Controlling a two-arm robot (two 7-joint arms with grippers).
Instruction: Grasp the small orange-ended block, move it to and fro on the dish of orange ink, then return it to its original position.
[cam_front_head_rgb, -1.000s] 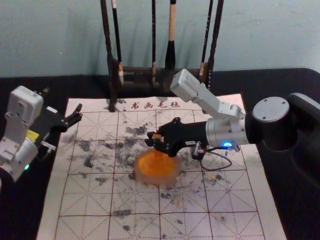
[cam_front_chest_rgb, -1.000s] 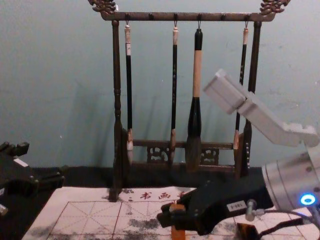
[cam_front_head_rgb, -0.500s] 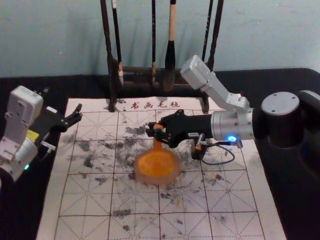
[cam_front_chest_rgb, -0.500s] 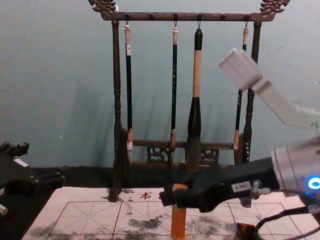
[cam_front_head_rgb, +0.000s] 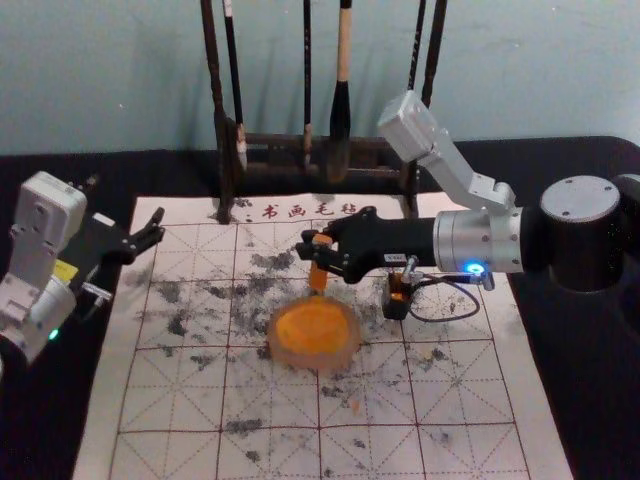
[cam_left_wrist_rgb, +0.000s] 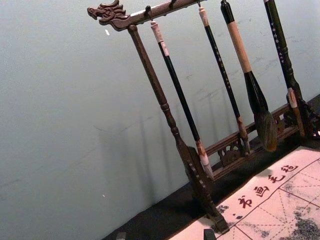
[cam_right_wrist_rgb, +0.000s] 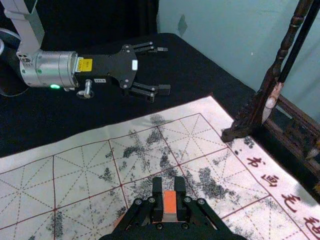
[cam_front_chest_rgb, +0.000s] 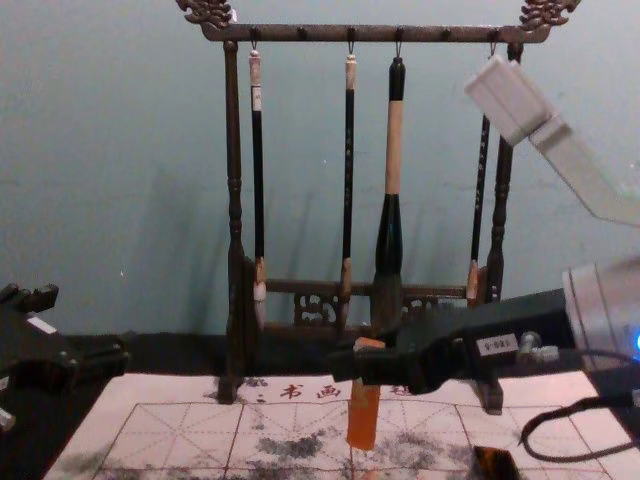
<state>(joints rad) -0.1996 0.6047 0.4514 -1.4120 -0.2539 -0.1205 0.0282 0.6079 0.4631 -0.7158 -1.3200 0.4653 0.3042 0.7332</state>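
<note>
My right gripper (cam_front_head_rgb: 316, 248) is shut on the orange block (cam_front_head_rgb: 318, 276), holding it slightly tilted, lower end above the orange ink dish (cam_front_head_rgb: 312, 330). In the chest view the block (cam_front_chest_rgb: 363, 418) hangs from the right gripper (cam_front_chest_rgb: 364, 366), its lower end above the mat. The right wrist view has the block's orange face (cam_right_wrist_rgb: 169, 201) pinched between the fingers of the right gripper (cam_right_wrist_rgb: 169, 193). My left gripper (cam_front_head_rgb: 158, 227) is parked open at the mat's far left; its tips edge into the left wrist view (cam_left_wrist_rgb: 165, 235).
A small dark object with an orange part (cam_front_head_rgb: 397, 297) stands under the right arm, beside a looped cable. Behind the mat (cam_front_head_rgb: 170, 400) rises a wooden rack (cam_front_chest_rgb: 235, 200) with hanging brushes. Ink smudges mark the gridded mat.
My right gripper has moved up, away from the dish, with the block, most recently shifting slightly right. The block has gone nearly straight up from the ink. The left arm has stayed still.
</note>
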